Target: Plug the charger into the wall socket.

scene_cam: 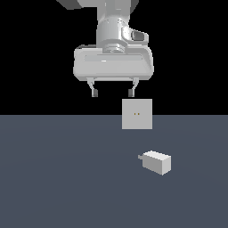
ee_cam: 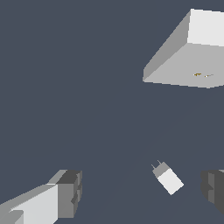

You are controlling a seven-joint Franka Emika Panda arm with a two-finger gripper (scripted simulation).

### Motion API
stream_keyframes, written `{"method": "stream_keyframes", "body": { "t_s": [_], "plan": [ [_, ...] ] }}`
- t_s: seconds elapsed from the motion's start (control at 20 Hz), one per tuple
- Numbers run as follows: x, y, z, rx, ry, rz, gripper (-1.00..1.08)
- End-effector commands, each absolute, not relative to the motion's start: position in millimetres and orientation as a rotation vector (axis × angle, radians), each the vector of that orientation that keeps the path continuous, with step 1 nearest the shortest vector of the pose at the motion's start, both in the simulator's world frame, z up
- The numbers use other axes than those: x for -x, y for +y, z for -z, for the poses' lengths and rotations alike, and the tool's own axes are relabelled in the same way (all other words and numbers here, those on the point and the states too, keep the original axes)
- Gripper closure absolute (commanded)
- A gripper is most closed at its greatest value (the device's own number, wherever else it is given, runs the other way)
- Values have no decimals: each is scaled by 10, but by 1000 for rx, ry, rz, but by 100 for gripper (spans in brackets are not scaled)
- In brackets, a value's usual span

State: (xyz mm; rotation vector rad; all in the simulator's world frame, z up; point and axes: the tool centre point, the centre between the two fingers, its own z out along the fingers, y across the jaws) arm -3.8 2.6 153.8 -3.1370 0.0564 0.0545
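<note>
The arm is cut off at the top edge of the exterior view, and in the wrist view only parts of the two fingers (ee_cam: 65, 192) show. The charger (scene_cam: 156, 162) is a small white-grey block with short prongs pointing toward the exterior view's left. It lies on the bench (scene_cam: 58, 178) in front of the socket (scene_cam: 137, 114), apart from it. The socket is an upright grey plate with two tiny yellowish holes. The gripper (scene_cam: 113, 93) hangs above the bench beside the socket, jaws spread wide, holding and touching nothing.
</note>
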Motion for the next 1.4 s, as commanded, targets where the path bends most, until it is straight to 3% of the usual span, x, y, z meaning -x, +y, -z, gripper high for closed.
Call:
{"method": "stream_keyframes", "body": {
  "t_s": [0.0,1.35],
  "plan": [
    [38,26,-1538,3137,56,-55,-92],
    [570,-293,-1131,3076,-470,112,-92]
  ]
}}
